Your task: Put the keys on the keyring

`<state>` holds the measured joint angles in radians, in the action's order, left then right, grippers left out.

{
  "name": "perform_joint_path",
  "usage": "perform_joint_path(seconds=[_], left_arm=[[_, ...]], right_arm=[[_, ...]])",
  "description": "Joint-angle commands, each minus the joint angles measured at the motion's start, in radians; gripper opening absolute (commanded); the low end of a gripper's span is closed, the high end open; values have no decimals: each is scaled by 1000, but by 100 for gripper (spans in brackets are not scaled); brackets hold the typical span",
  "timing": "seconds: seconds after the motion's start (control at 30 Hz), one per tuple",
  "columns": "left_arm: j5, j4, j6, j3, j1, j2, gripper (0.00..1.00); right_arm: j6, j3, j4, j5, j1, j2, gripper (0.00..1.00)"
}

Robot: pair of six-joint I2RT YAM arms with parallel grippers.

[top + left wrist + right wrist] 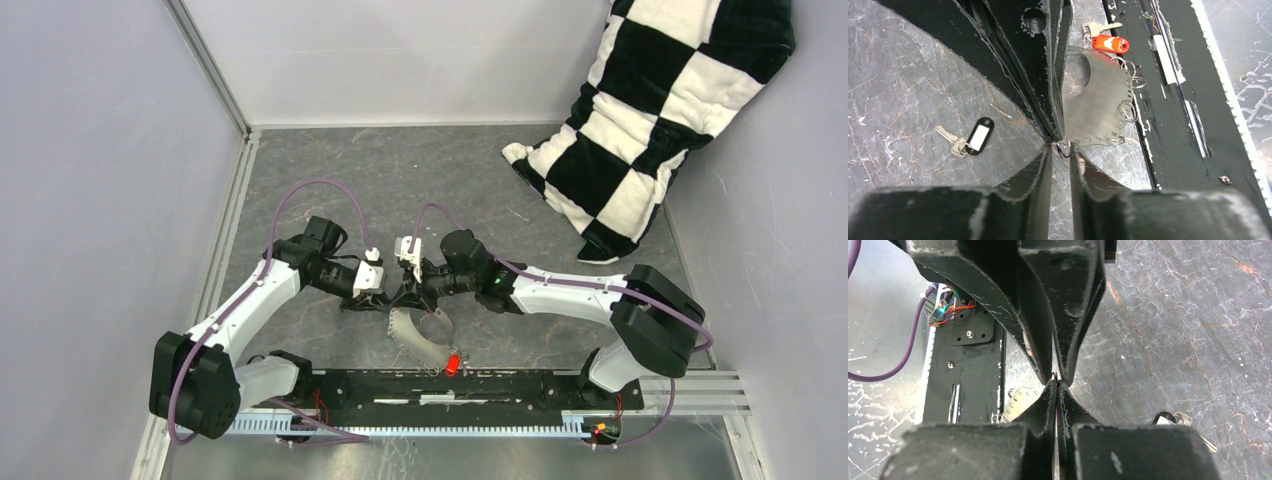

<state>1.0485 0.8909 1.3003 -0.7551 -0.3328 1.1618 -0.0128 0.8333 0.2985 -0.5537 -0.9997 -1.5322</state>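
- Grey brushed-metal keyring: a half-round plate with holes along its curved edge and several small wire rings hung through them. It lies where the dark marbled table meets the black base rail
- Left claw: fingers narrowly parted, with the tips right at the plate's near corner. One small split ring on that corner sits in the gap; whether the pads bite it cannot be told
- Right claw: fingers pressed together, no gap visible. It comes in from the opposite side, so its tips meet the left claw's tips nose to nose, and it runs along the plate's straight edge. Whether that edge is pinched cannot be told
- Red key: red tag with a silver blade, at the end of the plate farthest from both claws' tips. It is touching or just beside that end; hooked on or not, cannot tell
- Black key: black tag with a white label and a silver blade, flat on the table across the claws from the plate. It is apart from the keyring, and neither claw touches it
- Top view: both arms meet mid-table, with the plate just on the base side of the tips. A black-and-white checked cushion sits in the far right corner, well apart
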Motion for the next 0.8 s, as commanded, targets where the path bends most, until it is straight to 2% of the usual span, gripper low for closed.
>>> perform_joint_path(seconds=[0.0,0.13,0.33,0.47,0.5,0.63,0.77], left_arm=[[36,14,30,-45,-8,-3,20],[35,14,8,-56,-9,-6,3],[70,14,-65,-88,-10,-52,2],[83,12,-125,-147,-10,-106,2],[91,12,-149,-168,-10,-120,2],[119,14,-296,-261,-12,-144,2],[114,-104,-615,-309,-14,-195,2]], right_arm=[[-27,27,64,-26,-4,41,0],[-34,29,70,-25,-3,54,0],[-36,42,44,-21,-1,94,2],[-6,51,-17,24,11,179,35],[4,58,-43,38,14,211,41],[99,100,-167,111,19,324,51],[122,154,-266,195,22,422,55]])
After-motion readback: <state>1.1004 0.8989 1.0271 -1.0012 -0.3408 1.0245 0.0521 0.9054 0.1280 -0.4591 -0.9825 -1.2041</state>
